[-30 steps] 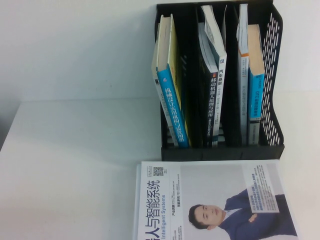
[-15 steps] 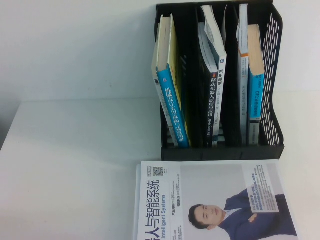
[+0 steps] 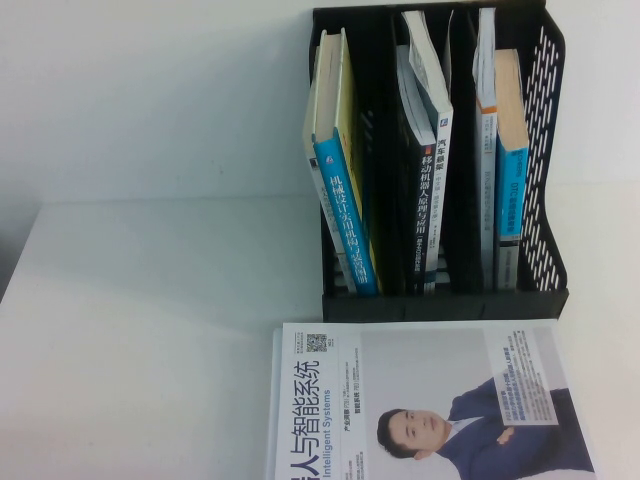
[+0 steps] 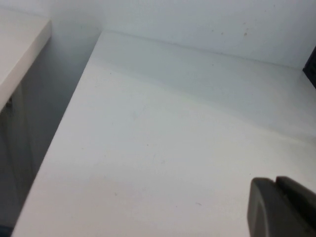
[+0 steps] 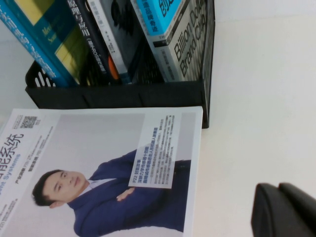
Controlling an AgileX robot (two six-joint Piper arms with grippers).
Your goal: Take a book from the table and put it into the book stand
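Note:
The blue-and-white book stands upright in the right slot of the black book stand, blue spine facing me. In the right wrist view its cover reads "Billion Dollar Brand Club" inside the stand. Neither gripper shows in the high view. My left gripper is shut and empty over the bare white table, left of the stand. My right gripper is shut and empty above the table, to the right of the flat book and in front of the stand.
A white-cover book showing a man in a blue suit lies flat right in front of the stand, also in the right wrist view. A yellow book with a blue spine leans in the left slot; other books fill the middle slot.

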